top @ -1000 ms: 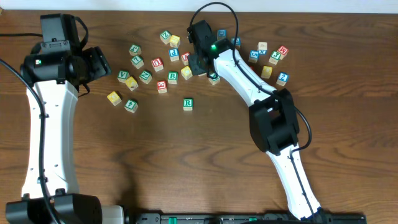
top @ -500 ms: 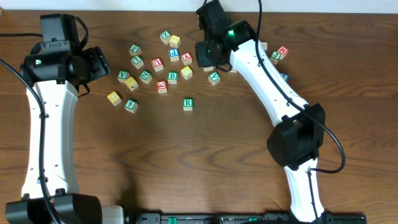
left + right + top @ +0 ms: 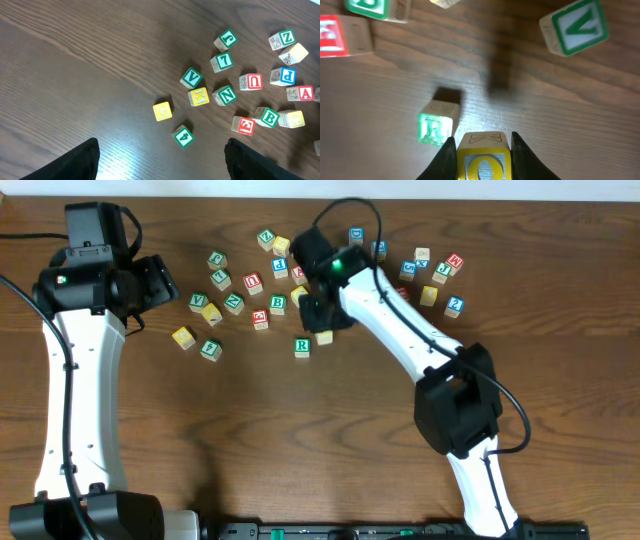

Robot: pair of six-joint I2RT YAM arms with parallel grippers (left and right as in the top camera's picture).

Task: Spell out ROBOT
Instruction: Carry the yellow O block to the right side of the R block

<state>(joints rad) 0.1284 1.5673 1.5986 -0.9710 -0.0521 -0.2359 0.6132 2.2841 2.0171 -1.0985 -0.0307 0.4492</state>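
Clamped in the right gripper (image 3: 483,144), between smooth black fingers (image 3: 445,161): a yellow-faced O cube (image 3: 483,167), square-edged, pale wood with a printed mark on its upper side. Just beyond at 10 o'clock, apart from it — the green-bordered R cube (image 3: 435,126), flat on the dark, streaky-grained table (image 3: 535,105). Farther out, a green V cube (image 3: 575,27) at 1 o'clock and a red-lettered cube (image 3: 340,35) at 11 o'clock. From overhead, held at 2 o'clock of the R, near. Across at 9 o'clock, the left gripper (image 3: 165,280) spread wide above the wood — ahead of it a loose yellow cube (image 3: 162,111) and, farther, the green B cube (image 3: 270,118).
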